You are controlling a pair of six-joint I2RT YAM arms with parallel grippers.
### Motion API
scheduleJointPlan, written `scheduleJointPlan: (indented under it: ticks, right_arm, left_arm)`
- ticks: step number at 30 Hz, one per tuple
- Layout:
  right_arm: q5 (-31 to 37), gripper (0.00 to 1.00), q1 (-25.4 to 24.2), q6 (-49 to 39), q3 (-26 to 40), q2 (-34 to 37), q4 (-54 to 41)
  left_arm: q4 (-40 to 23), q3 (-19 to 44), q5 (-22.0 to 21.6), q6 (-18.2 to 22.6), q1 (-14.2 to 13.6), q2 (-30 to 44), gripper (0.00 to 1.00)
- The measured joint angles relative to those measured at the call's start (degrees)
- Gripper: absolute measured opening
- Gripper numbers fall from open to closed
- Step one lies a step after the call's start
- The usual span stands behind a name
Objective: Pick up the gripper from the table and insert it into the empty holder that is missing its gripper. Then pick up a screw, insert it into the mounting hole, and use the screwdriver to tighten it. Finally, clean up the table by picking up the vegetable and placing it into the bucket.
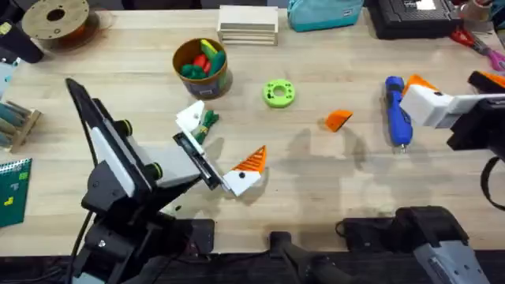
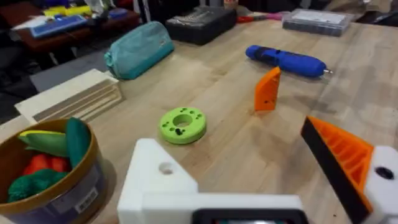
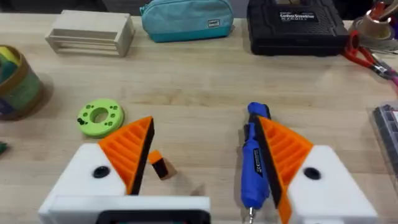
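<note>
Hovering above the counter, the right end effector has both white finger mounts fitted with orange ribbed pads, spread wide and pinching nothing; the blue pen-shaped electric screwdriver lies on the wood under the gap between them, near one pad. The left end effector is spread too and empty; one side carries an orange ribbed pad, the other is the bare white angular plastic holder with its mounting hole showing, low over the wood just beside the small dark green leafy toy vegetable.

Between the two arms the small orange wedge-shaped plastic gripper finger rests alone on the counter, about midway between the screwdriver and the flat bright-green disc with holes. It looks light, rigid and smooth-sided, so likely to slide or tip if nudged; pinching across its flat side faces, leaving the mounting end free for the holder, seems soundest.

Farther back the round brown-orange bucket already holds green, red and yellow toy produce.
</note>
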Motion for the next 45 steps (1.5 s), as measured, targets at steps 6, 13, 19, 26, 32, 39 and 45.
scheduleJointPlan:
  ticks: [6,13,19,26,32,39,45]
  right_arm:
    - [0.0,0.952,0.0,0.0,0.0,0.0,0.0]
    - [0.0,0.952,0.0,0.0,0.0,0.0,0.0]
    - [0.0,0.952,0.0,0.0,0.0,0.0,0.0]
    - [0.0,0.952,0.0,0.0,0.0,0.0,0.0]
    - [-0.1,0.952,0.0,0.3,0.0,0.0,1.8]
    - [-1.8,0.952,0.0,1.0,0.0,0.2,-0.1]
    - [-8.6,0.952,0.9,-3.2,1.2,8.9,-0.4]
  left_arm:
    - [0.0,0.0,0.0,-1.1,-0.7,0.0,0.987]
    - [0.0,0.0,0.0,-1.5,-0.7,0.0,0.987]
    - [0.0,0.0,0.0,-1.5,-0.7,0.0,0.987]
    - [0.1,0.0,0.0,-1.5,-0.7,0.0,0.987]
    - [0.1,0.0,2.0,-1.7,-0.7,0.0,0.987]
    - [0.0,0.0,6.0,-6.6,-0.7,0.0,0.987]
    - [-0.2,0.0,6.9,-12.9,-0.7,0.0,0.988]
